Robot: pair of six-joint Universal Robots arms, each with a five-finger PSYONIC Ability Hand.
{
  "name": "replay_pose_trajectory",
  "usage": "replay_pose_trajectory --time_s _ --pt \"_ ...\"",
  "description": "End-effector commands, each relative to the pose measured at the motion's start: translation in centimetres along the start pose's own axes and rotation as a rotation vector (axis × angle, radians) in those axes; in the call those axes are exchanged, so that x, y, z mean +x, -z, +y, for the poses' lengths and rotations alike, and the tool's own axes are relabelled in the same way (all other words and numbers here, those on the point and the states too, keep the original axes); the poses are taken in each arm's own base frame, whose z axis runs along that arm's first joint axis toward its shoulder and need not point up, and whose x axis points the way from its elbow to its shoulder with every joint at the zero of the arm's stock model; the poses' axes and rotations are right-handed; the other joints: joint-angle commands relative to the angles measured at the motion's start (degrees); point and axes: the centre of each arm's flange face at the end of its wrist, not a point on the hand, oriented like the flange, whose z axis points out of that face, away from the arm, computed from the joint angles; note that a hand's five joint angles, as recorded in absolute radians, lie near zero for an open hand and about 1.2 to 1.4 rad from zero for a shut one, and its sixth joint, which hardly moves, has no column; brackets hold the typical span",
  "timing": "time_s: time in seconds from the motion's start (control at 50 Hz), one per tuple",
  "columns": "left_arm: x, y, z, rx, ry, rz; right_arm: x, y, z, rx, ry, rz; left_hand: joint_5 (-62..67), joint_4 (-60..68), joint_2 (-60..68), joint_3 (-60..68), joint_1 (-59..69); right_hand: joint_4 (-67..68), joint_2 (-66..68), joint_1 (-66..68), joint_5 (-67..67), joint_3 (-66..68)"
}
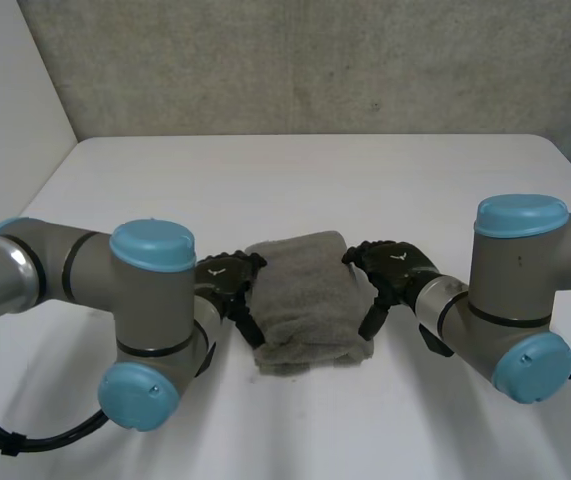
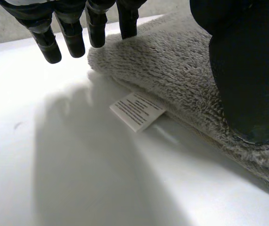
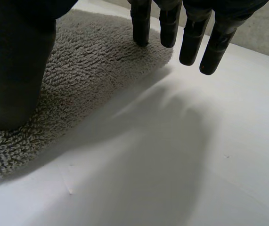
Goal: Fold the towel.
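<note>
Grey towel [image 1: 300, 300] is folded into a thick block and lies mid-table on the white table [image 1: 315, 170], between the two hands. A white label [image 2: 137, 110] sticks out from under its edge on the left hand's side, flat on the table. Left hand [image 1: 227, 280] is at the towel's left edge — fingers [image 2: 70, 35] straight and relaxed, thumb resting on top of the pile. Right hand [image 1: 390, 268] is at the right edge (same pose): fingers [image 3: 191, 44] straight, thumb on the towel — not clenched.
</note>
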Motion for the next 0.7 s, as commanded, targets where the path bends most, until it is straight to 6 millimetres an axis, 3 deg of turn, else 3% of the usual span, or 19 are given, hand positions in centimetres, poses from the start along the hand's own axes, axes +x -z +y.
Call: replay_pose_trajectory --time_s 0.02,0.18,0.22,0.24,0.26,0.28,0.32,0.34,0.38,0.4,0.42,0.44,0.46,0.48,0.54,0.6,0.7 --pt "0.4 0.6 -1.2 0.036 0.003 0.02 -0.1 0.1 -0.5 0.011 0.044 -0.004 -1.08 0.79 0.88 0.88 0.32 -4.91 -4.15 -3.58 -3.42 -3.73" --pt "1.9 1.9 -2.6 0.082 -0.007 0.059 -0.8 0.7 -1.8 0.049 0.067 -0.009 -1.25 0.62 0.72 0.72 0.15 -4.91 -4.15 -3.58 -3.42 -3.73" --pt "2.0 2.9 -4.4 0.13 -0.002 0.067 -0.6 1.7 -4.2 0.116 0.077 0.005 -1.41 0.46 0.55 0.55 -0.02 -4.91 -4.15 -3.58 -3.42 -3.73" --pt "2.0 2.9 -4.5 0.131 -0.002 0.067 -0.6 1.7 -4.3 0.116 0.077 0.005 -1.41 0.46 0.55 0.55 -0.02 -4.91 -4.15 -3.58 -3.42 -3.73" --pt "2.0 3.7 -5.9 0.168 0.002 0.07 -0.2 2.6 -5.9 0.166 0.082 0.02 -1.41 0.46 0.55 0.55 -0.02 -4.91 -4.15 -3.58 -3.42 -3.73" --pt "2.0 3.7 -5.9 0.169 0.002 0.07 -0.2 2.6 -5.9 0.166 0.082 0.02 -1.41 0.46 0.55 0.55 -0.02 -4.91 -4.15 -3.58 -3.42 -3.73" --pt "1.6 5.6 -9.3 0.258 0.016 0.065 -0.1 5.1 -9.8 0.287 0.109 0.044 -1.46 0.41 0.5 0.5 -0.06 -4.91 -4.15 -3.58 -3.42 -3.73" --pt "1.6 5.6 -9.3 0.259 0.016 0.065 -0.1 5.1 -9.8 0.287 0.109 0.045 -1.46 0.41 0.5 0.5 -0.06 -4.91 -4.15 -3.58 -3.42 -3.73" --pt "0.5 7.7 -12.9 0.352 0.037 0.043 0.1 7.9 -13.5 0.404 0.126 0.073 -1.46 0.41 0.5 0.5 -0.06 -4.91 -4.15 -3.58 -3.42 -3.73" --pt "0.4 7.7 -13.0 0.352 0.037 0.043 0.1 7.9 -13.5 0.405 0.126 0.073 -1.46 0.41 0.5 0.5 -0.06 -4.91 -4.15 -3.58 -3.42 -3.73" --pt "-0.7 8.6 -14.6 0.388 0.05 0.015 0.8 9.0 -14.8 0.444 0.126 0.111 -1.46 0.41 0.5 0.5 -0.06 -4.91 -4.15 -3.58 -3.42 -3.73" --pt "-0.8 8.6 -14.6 0.388 0.05 0.014 1.9 9.9 -15.6 0.458 0.117 0.171 -1.46 0.41 0.5 0.5 -0.06 -4.91 -4.15 -3.58 -3.42 -3.73" --pt "-2.0 9.5 -15.9 0.41 0.059 -0.018 1.9 9.9 -15.6 0.458 0.117 0.172 -1.46 0.41 0.5 0.5 -0.06 -4.91 -4.15 -3.58 -3.42 -3.73" --pt "-3.3 10.3 -16.8 0.416 0.067 -0.051 3.2 10.8 -16.1 0.462 0.102 0.242 -1.42 0.45 0.55 0.55 -0.02 -4.91 -4.15 -3.58 -3.42 -3.73" --pt "-4.8 11.7 -17.7 0.397 0.047 -0.091 4.3 12.2 -16.6 0.461 0.088 0.327 -1.46 0.41 0.5 0.5 -0.06 -4.91 -4.15 -3.58 -3.42 -3.73" --pt "-5.4 12.8 -17.7 0.358 0.005 -0.108 4.7 13.4 -16.9 0.462 0.084 0.364 -1.46 0.41 0.5 0.5 -0.06 -4.91 -4.15 -3.58 -3.42 -3.73" --pt "-6.0 14.1 -17.4 0.341 -0.012 -0.121 5.0 13.7 -16.5 0.431 0.073 0.369 -1.46 0.41 0.5 0.5 -0.06 -4.91 -4.15 -3.58 -3.42 -3.73"
